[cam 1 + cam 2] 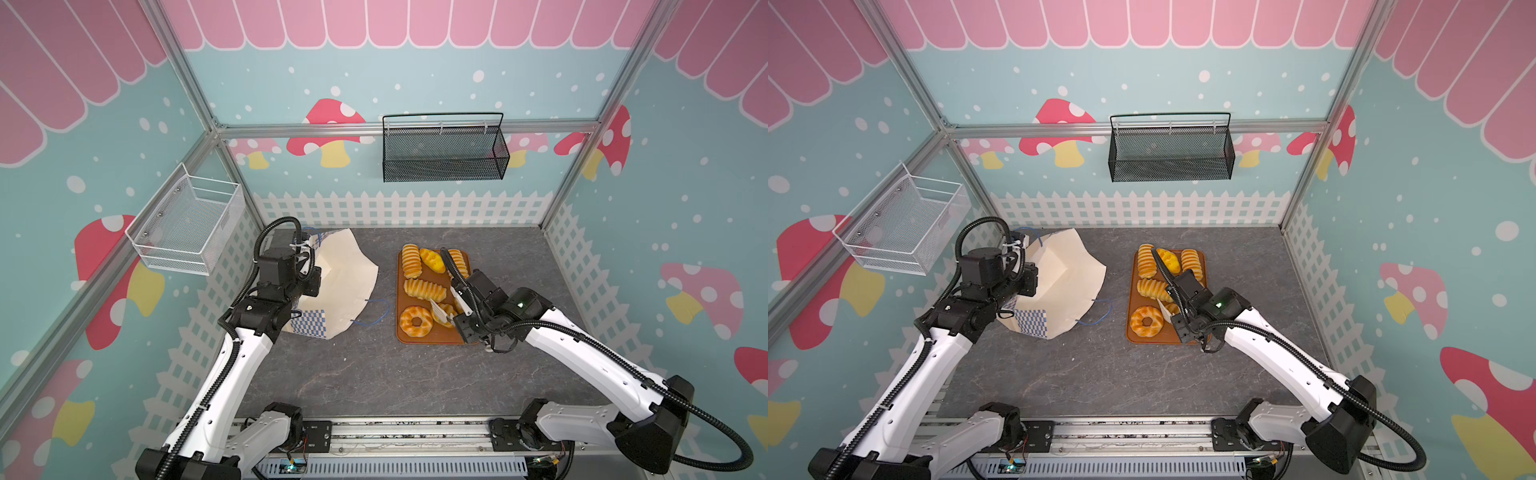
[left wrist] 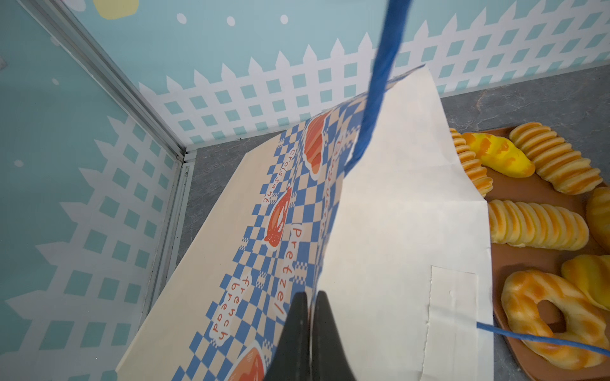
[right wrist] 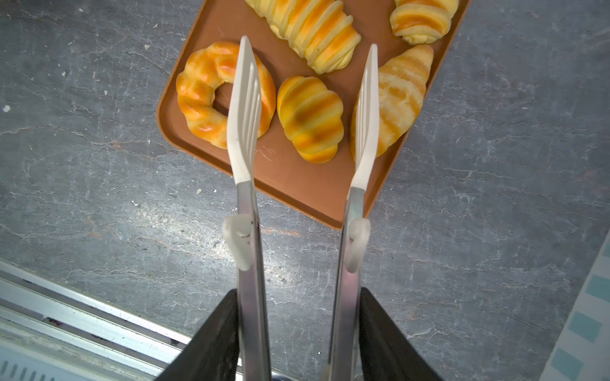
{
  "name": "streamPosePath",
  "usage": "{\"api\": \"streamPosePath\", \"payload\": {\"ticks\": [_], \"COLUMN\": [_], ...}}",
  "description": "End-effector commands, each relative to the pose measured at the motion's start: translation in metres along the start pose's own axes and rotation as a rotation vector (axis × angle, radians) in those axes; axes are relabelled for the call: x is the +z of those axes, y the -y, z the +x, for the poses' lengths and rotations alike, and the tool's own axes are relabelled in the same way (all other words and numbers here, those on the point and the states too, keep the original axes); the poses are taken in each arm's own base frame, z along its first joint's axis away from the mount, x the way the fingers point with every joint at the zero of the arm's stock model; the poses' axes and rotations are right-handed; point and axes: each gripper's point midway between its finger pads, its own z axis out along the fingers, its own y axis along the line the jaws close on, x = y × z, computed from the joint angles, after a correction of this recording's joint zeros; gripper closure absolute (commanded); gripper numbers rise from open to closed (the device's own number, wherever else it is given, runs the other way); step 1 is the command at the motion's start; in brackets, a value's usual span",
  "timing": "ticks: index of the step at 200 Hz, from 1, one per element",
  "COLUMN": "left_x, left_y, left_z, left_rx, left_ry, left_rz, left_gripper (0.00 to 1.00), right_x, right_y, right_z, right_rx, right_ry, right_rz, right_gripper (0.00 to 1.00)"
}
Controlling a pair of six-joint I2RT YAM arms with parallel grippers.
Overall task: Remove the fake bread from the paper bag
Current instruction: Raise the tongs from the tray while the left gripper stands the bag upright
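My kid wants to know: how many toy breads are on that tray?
7: three pieces at the tray's far end, a loaf mid-tray, doughnut, bun and croissant nearest. The bag may hide more.

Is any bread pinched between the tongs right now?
No, the tongs' white tips stand apart over the tray, with the small bun lying loose between them.

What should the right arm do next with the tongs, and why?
Probably raise the tongs clear of the brown tray. Their white blades stand apart on either side of the small bun, which lies on the tray ungripped, so it looks released. The left gripper pinches the paper bag.
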Motion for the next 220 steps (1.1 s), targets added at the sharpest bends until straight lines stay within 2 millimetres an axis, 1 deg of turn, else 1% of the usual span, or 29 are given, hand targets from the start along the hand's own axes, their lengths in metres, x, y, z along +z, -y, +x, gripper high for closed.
{"api": "streamPosePath", "payload": {"ticks": [1,28,45,72,93,101,111,139,156,169,193,220], "left_x": [-0.006,-0.01,-0.013,-0.014,-0.012,-0.012,-0.013,-0.011,-0.01,-0.009,-0.007,0.002], "left_y": [0.0,0.005,0.007,0.011,0.013,0.014,0.015,0.018,0.018,0.018,0.021,0.028], "left_z": [-0.01,-0.019,-0.024,-0.028,-0.029,-0.03,-0.033,-0.044,-0.05,-0.056,-0.066,-0.075], "left_rx": [-0.011,-0.023,-0.033,-0.049,-0.063,-0.071,-0.079,-0.086,-0.087,-0.099,-0.144,-0.216], "left_ry": [0.016,0.021,0.027,0.035,0.03,0.031,0.036,0.045,0.034,0.034,0.039,0.031], "left_rz": [0.015,0.045,0.064,0.088,0.101,0.107,0.115,0.138,0.141,0.141,0.165,0.204], "left_gripper": [1.0,1.0,1.0,1.0,1.0,1.0,1.0,1.0,1.0,1.0,1.0,1.0], "right_x": [-0.016,-0.016,-0.017,-0.008,0.004,0.01,0.018,0.051,0.067,0.078,0.094,0.111], "right_y": [0.021,0.04,0.056,0.091,0.12,0.13,0.149,0.195,0.213,0.218,0.22,0.225], "right_z": [-0.024,-0.053,-0.069,-0.092,-0.102,-0.102,-0.1,-0.083,-0.077,-0.073,-0.07,-0.065], "right_rx": [0.012,0.018,0.038,0.09,0.142,0.166,0.211,0.347,0.396,0.417,0.417,0.424], "right_ry": [0.074,0.117,0.16,0.211,0.223,0.23,0.25,0.269,0.264,0.268,0.293,0.294], "right_rz": [0.07,0.109,0.123,0.147,0.189,0.203,0.235,0.26,0.272,0.264,0.226,0.199], "right_gripper": [0.44,0.44,0.44,0.46,0.46,0.46,0.46,0.46,0.47,0.47,0.47,0.47]}}
